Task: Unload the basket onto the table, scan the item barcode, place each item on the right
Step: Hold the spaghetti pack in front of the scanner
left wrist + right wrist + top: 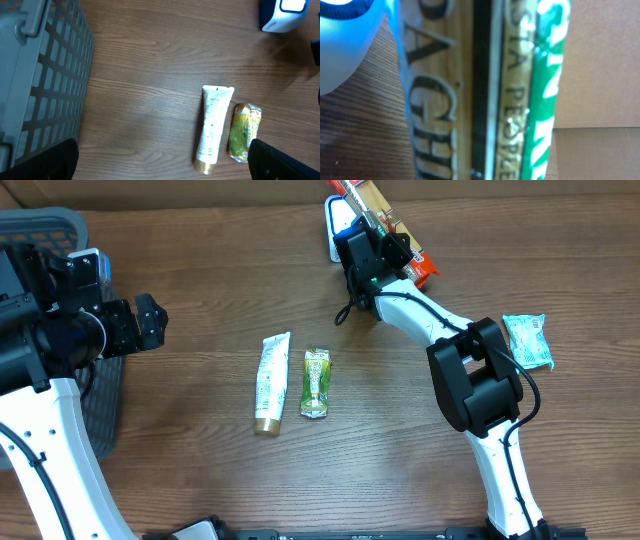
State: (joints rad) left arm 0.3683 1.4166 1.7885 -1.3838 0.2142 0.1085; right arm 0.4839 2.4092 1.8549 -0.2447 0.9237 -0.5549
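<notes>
A long spaghetti packet [392,225] with tan, green and red print is held over the far middle of the table, and my right gripper [368,258] is shut on it. It crosses just beside the white and blue scanner [336,222]. In the right wrist view the spaghetti packet [480,90] fills the frame and hides the fingers, with the glowing scanner [345,45] at its left. My left gripper [150,320] hangs open at the left with nothing between its fingers [280,162].
A white tube [271,383] and a green packet [316,383] lie side by side mid-table. A teal packet [527,340] lies at the right. A grey basket [50,225] stands at the far left under the left arm.
</notes>
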